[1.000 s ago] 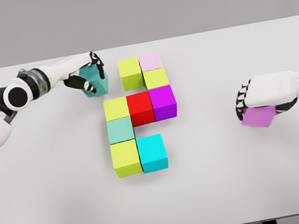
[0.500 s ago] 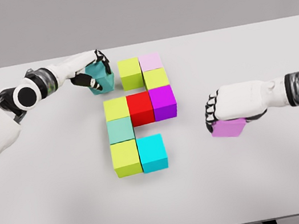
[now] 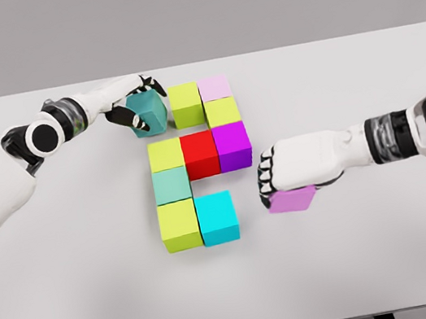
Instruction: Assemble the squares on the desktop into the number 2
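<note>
Violet cube (image 3: 291, 199) under R hand (image 3: 282, 174); gripped.

No legible text, labels or numbers.

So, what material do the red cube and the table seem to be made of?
The red cube: apparently smooth matte plastic or painted wood, uniform colour, no grain. The white rectangular table: a plain matte surface without texture; as this is a render, the material stays open.
</note>
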You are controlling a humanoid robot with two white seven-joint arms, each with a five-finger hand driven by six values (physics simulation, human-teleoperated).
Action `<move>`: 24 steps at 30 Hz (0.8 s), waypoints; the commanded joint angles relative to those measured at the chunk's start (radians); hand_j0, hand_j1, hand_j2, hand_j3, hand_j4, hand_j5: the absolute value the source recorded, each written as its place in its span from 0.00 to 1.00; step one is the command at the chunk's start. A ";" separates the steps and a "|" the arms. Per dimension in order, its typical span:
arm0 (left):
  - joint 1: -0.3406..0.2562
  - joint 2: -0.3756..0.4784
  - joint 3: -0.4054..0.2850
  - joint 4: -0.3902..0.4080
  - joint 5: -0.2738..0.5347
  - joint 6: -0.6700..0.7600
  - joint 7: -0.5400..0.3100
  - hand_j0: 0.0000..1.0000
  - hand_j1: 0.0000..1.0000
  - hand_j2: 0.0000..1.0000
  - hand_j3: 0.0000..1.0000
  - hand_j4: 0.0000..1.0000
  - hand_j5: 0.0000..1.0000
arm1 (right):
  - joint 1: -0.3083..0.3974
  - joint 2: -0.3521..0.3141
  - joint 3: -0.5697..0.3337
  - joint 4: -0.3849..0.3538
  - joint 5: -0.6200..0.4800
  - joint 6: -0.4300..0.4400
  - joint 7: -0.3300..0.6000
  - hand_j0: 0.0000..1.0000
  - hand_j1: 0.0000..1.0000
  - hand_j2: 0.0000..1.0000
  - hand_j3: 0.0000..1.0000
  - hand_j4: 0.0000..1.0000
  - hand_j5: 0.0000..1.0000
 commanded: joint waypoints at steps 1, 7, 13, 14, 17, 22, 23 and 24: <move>0.000 -0.002 0.001 0.005 0.002 0.000 0.000 0.70 0.70 0.70 0.70 0.70 0.70 | 0.000 0.016 0.027 -0.001 -0.004 0.006 0.004 0.54 0.54 0.54 0.54 0.54 0.54; -0.002 -0.002 0.003 0.005 0.002 0.001 0.002 0.71 0.71 0.71 0.71 0.71 0.71 | -0.009 0.016 0.024 0.001 -0.006 0.006 0.004 0.96 0.96 0.96 0.96 0.96 0.96; -0.002 -0.004 0.006 0.007 0.002 0.001 0.002 0.75 0.75 0.75 0.75 0.75 0.75 | -0.025 0.008 0.015 0.001 -0.008 0.006 0.004 1.00 1.00 1.00 1.00 1.00 1.00; -0.002 -0.004 0.006 0.007 0.004 0.001 0.002 0.76 0.76 0.76 0.76 0.76 0.76 | -0.028 0.006 0.010 0.001 -0.008 0.006 0.004 1.00 1.00 1.00 1.00 1.00 1.00; -0.002 -0.010 0.007 0.007 0.002 0.001 0.002 0.82 0.82 0.82 0.82 0.82 0.82 | -0.029 -0.044 -0.059 0.007 -0.015 0.006 0.004 1.00 1.00 1.00 1.00 1.00 1.00; -0.002 -0.013 0.006 0.021 0.002 0.001 0.002 0.89 0.89 0.89 0.89 0.89 0.89 | -0.031 -0.164 -0.077 0.039 -0.038 0.006 0.004 1.00 1.00 1.00 1.00 1.00 1.00; -0.003 -0.014 0.006 0.035 0.002 0.001 0.002 0.90 0.90 0.90 0.90 0.90 0.90 | -0.031 -0.170 -0.076 0.053 -0.037 0.006 0.004 1.00 1.00 1.00 1.00 1.00 1.00; -0.003 -0.024 0.007 0.042 0.002 0.001 0.002 0.91 0.91 0.91 0.91 0.91 0.91 | -0.031 -0.181 -0.076 0.082 -0.032 0.006 0.004 1.00 1.00 1.00 1.00 1.00 1.00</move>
